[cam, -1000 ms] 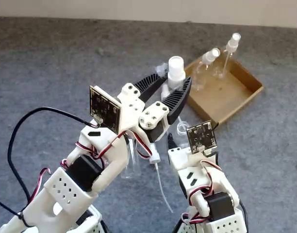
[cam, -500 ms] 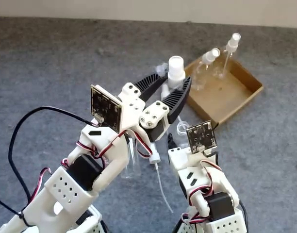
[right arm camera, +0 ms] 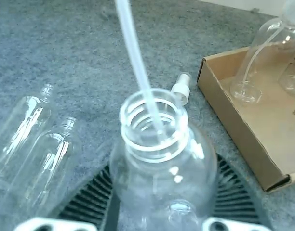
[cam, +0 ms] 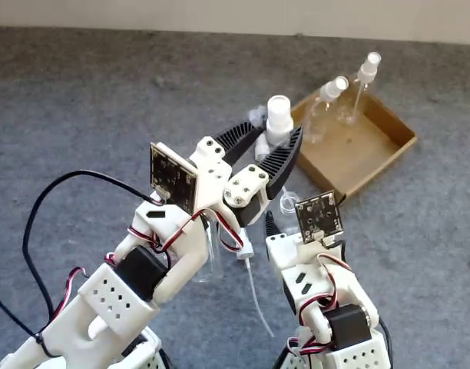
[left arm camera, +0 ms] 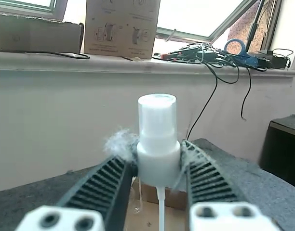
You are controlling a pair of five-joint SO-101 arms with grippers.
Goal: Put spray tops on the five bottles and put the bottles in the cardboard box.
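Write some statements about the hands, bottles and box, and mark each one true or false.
1. The left hand holds a spray top. True.
2. The right hand is empty. False: the right hand grips an open bottle.
3. The box holds two capped bottles. True.
4. The top's tube enters the open bottle's mouth. True.
5. The spare bottles stand upright. False: the spare bottles lie on their sides.

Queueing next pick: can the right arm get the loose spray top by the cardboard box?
Likely not: right gripper is shut on a bottle, and left gripper holds a spray top with its tube in the neck.
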